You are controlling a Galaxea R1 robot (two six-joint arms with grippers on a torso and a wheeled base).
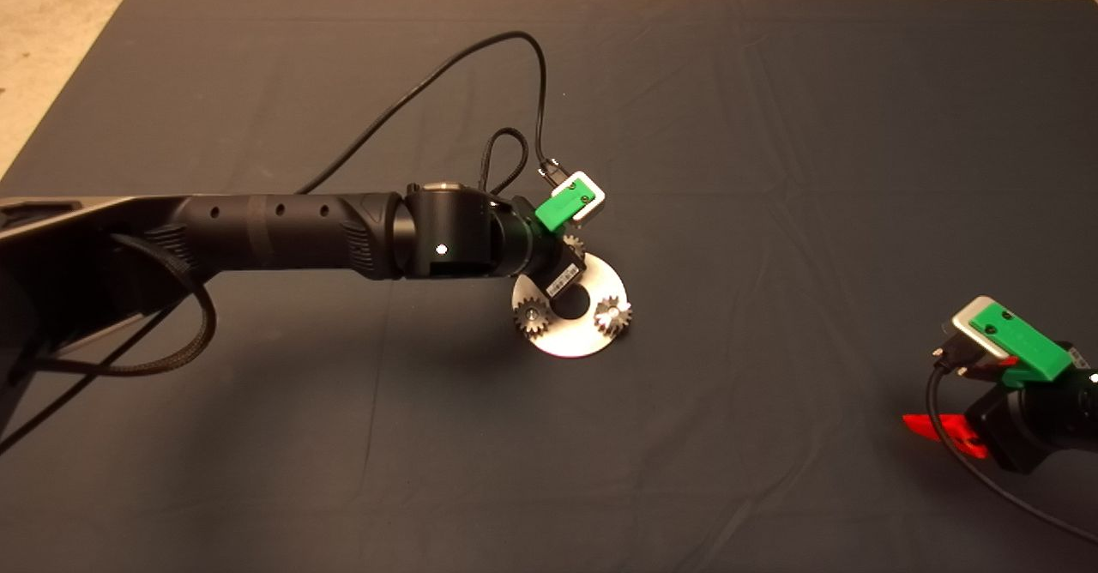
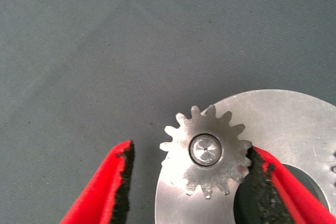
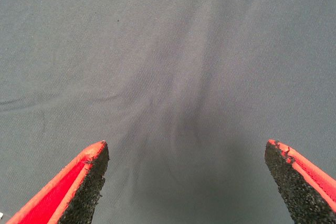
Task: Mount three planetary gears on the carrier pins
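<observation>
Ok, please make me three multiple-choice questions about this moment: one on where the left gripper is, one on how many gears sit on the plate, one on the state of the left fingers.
1. Where is the left gripper?
A. Over the round plate
B. At the mat's far corner
C. Off the mat

2. How many planetary gears sit on the carrier pins?
A. None
B. One
C. Three

3. The left fingers are:
A. Shut on a cable
B. Open around a gear
C. Shut on the plate

A: the head view shows it there. C: gears show at. B: one pad stands clear.
</observation>
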